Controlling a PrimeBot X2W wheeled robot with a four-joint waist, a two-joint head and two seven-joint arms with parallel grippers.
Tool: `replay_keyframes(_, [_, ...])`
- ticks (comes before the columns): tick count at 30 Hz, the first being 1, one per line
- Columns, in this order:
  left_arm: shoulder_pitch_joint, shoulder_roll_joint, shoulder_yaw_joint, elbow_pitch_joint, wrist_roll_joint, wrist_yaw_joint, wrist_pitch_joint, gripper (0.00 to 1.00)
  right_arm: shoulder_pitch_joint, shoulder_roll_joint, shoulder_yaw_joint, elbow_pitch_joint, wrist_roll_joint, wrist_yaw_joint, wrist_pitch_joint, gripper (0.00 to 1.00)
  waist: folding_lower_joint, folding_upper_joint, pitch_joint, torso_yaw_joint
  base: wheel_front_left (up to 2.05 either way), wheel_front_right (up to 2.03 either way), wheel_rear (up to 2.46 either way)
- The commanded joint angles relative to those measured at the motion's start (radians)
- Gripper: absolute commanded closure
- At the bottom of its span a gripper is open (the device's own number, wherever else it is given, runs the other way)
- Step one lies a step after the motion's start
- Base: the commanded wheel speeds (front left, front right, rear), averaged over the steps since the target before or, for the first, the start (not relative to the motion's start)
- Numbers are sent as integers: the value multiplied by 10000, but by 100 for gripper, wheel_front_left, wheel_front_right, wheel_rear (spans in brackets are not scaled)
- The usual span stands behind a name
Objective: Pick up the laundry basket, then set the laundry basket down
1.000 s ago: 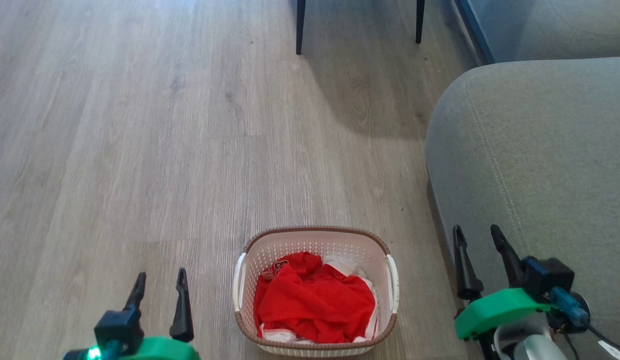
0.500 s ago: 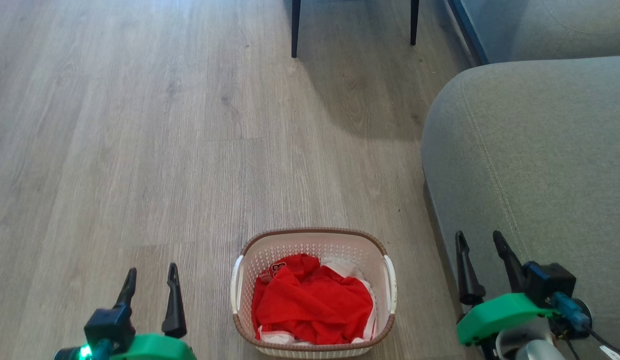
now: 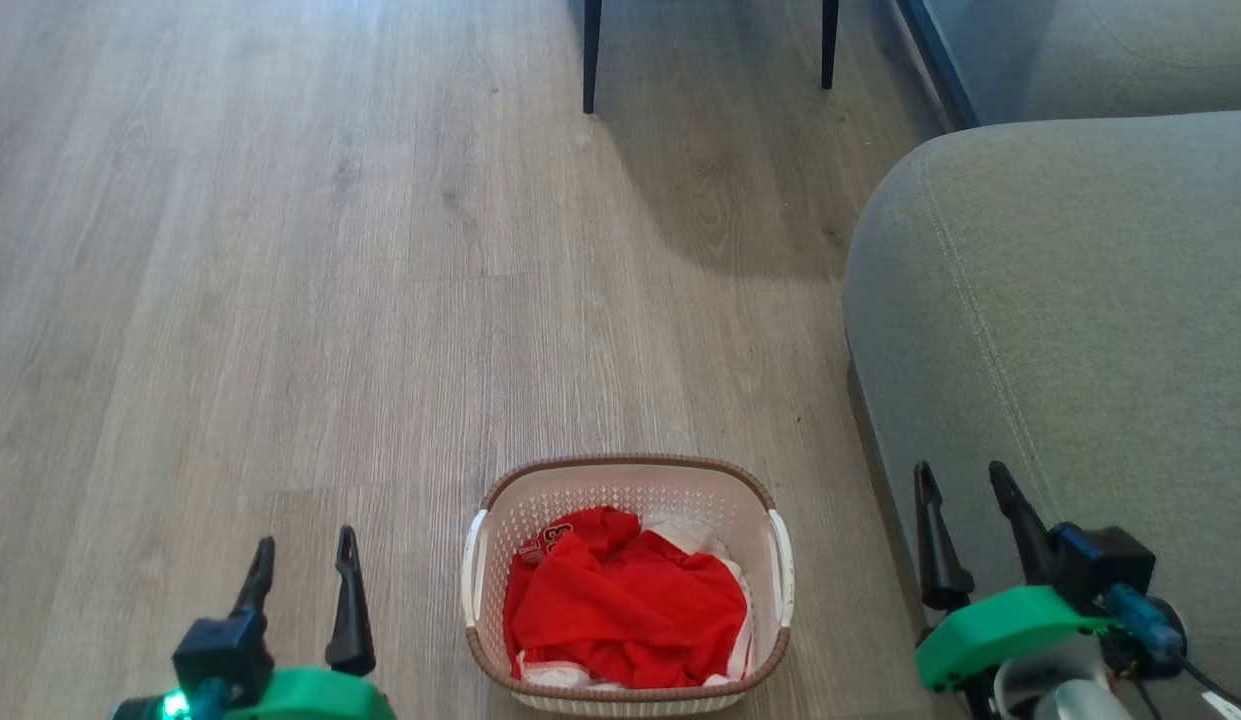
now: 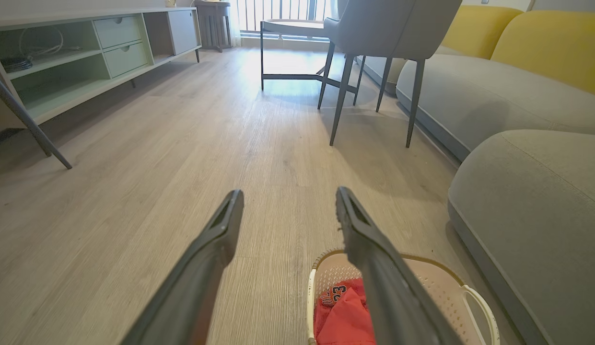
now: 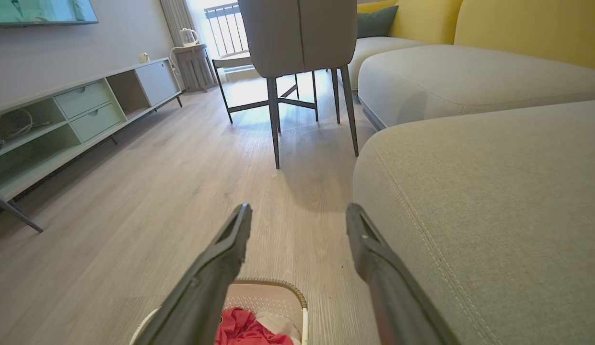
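Seen from the robot's head: a laundry basket [image 3: 630, 492] of cream plastic with a brown woven-look rim is stood upright on a pale wood floor [image 3: 280, 300], near the bottom middle of the view. It is heaped with a red garment [image 3: 630, 605] and some white cloth. A white handle [image 3: 471, 565] is fitted on each short side.

The left gripper [image 3: 306, 537] is held to the basket's left and the right gripper [image 3: 959, 467] to its right, beside a grey sofa [image 3: 1080, 300]. Both pairs of dark fingers are spread wide, nothing is held in either, and the basket is touched by neither.

Two stages are fitted by this scene: a basket waiting to be lifted, or one already put back on the floor. In either case, the right arm is best kept clear of the sofa edge, and the basket's rim is best left unknocked, so that it is kept level and the clothes are kept inside.

In the left wrist view, black numerals [image 4: 339, 291] are printed on the red garment. They appear to read "23", though they are small. No other writing or brand can be made out.
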Motion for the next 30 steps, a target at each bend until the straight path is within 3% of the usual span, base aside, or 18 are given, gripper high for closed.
replay_keyframes(1, [-4, -8, -26, 73, -11, 4, 7, 100, 3, 4, 5, 68, 9, 0, 6, 100, 0, -1, 1, 0, 0, 0, 0])
replay_keyframes(5, [135, -70, -87, 756, -57, 2, 57, 100, 197, 32, 49, 760, 32, 0, 23, 100, 0, -1, 2, -1, 0, 0, 0])
replay_keyframes(30, [-423, -131, 402, 869, -2737, -450, 731, 100, -91, -122, -204, 716, 2754, -3, 565, 100, 0, -1, 67, -13, 0, 0, 0])
